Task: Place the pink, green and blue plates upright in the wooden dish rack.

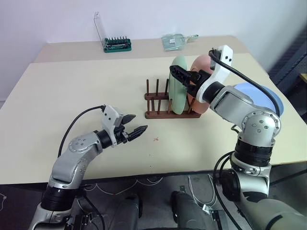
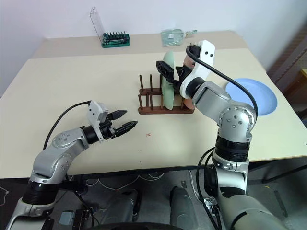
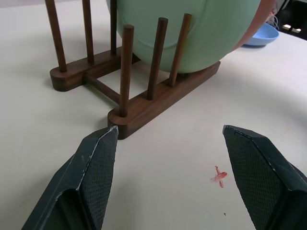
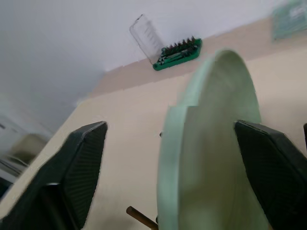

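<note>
Two of three done: pale mint green round plate (image 1: 178, 85) and salmon pink plate (image 1: 201, 72) upright in dark wooden peg rack (image 1: 158, 101). Light blue plate (image 2: 253, 96) flat on table, yet to rack. Right gripper (image 1: 184, 80) spread wide astride green plate's rim, gripping nothing; left gripper (image 1: 134, 131) open, empty.

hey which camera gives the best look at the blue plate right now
The right eye view: the blue plate lies flat on the table, nearly whole, right of the right arm. In the left eye view that arm covers much of it. The left wrist view catches just a sliver behind the green plate.
</note>
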Available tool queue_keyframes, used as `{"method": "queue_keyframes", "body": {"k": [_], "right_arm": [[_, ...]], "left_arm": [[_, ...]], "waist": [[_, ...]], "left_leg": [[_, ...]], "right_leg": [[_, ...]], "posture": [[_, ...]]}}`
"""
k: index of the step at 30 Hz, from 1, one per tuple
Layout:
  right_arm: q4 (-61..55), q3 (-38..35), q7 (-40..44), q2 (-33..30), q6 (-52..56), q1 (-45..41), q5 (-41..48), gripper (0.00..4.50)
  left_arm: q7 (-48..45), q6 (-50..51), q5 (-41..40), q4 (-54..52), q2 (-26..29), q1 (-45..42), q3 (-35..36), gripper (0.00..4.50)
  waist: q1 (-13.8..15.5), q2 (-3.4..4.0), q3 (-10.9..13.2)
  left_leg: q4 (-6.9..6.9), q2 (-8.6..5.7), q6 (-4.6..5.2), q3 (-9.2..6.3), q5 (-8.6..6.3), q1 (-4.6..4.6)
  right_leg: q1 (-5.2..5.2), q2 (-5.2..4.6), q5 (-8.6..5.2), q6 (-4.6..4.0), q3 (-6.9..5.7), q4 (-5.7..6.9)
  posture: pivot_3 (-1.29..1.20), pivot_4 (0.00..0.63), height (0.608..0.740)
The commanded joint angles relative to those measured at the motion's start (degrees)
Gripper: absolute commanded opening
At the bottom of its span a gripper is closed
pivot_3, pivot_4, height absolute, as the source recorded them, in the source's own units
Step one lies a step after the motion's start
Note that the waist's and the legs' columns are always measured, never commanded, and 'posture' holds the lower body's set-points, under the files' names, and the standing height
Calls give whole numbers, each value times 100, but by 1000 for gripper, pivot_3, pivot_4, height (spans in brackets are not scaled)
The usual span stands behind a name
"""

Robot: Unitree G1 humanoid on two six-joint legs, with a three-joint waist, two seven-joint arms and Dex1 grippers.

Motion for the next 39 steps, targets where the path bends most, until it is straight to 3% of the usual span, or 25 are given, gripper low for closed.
{"method": "queue_keyframes", "body": {"k": [1,3,5,9,14,20,27,30,35,37,39], "right_arm": [[-797,361,1291,-805,-724,-290,-657,4095],[-902,408,1878,-1257,-1210,-232,-1070,4095],[-824,-44,2578,-1843,-1606,-34,-1191,4095],[377,-871,3803,-3208,-2002,990,-1720,4315],[1347,-63,4190,-4089,-3240,2286,-3586,4315],[2890,1079,3742,-3739,-4344,2300,-5343,4315],[4795,1435,3521,-3137,-5006,1689,-6063,4315],[5566,1500,3200,-3023,-5456,1387,-6382,3513],[5616,1356,3246,-2913,-5761,1235,-6388,886],[5216,1235,3172,-2962,-5765,1258,-6396,34],[4917,1133,3081,-2999,-5750,1269,-6421,34]], "left_arm": [[-36,-76,-3,-141,-33,-16,21,3578],[-44,-85,8,-129,-40,-21,16,3578],[-70,-87,18,-118,-45,-27,-1,3578],[-138,-127,68,-22,-64,-67,-60,3578],[-262,-163,128,88,-100,-163,-136,3578],[-281,-188,218,127,-196,-257,-237,3578],[-264,-158,227,-15,-179,-107,-176,3578],[-243,-149,235,-46,-174,-90,-163,3578],[-238,-139,220,-78,-162,-52,-139,3578],[-238,-143,219,-78,-159,-42,-130,3578],[-242,-150,219,-67,-155,-40,-121,3578]], "waist": [[2,-3,-2],[2,-4,-3],[25,-6,-3],[91,-14,-3],[48,-4,-6],[-7,14,-7],[7,10,-10],[32,9,-11],[32,10,-10],[23,11,-9],[-1,14,-9]], "left_leg": [[0,0,1,0,-1,-1],[0,1,6,0,-4,0],[3,1,7,1,-4,-1],[16,-3,18,2,-10,-1],[12,0,22,23,-13,9],[13,3,21,35,-13,12],[17,-2,20,35,-12,11],[18,-2,20,34,-12,12],[19,-7,20,32,-12,11],[18,-7,20,31,-12,12],[18,-6,20,32,-12,12]], "right_leg": [[0,0,-1,1,-1,-2],[4,0,-1,2,-3,-5],[7,0,-2,4,-3,-9],[26,-5,-6,10,-5,-22],[30,-10,-12,0,-1,-31],[22,-9,-10,4,10,-20],[23,-13,-6,11,12,-22],[27,-12,-6,9,12,-22],[31,-17,-6,11,11,-23],[30,-17,-6,11,11,-21],[27,-17,-6,11,12,-20]], "posture": [[0,150,740],[0,150,740],[0,150,740],[0,150,740],[0,150,740],[0,150,740],[0,150,740],[0,150,740],[0,150,740],[0,150,740],[0,150,740]]}}
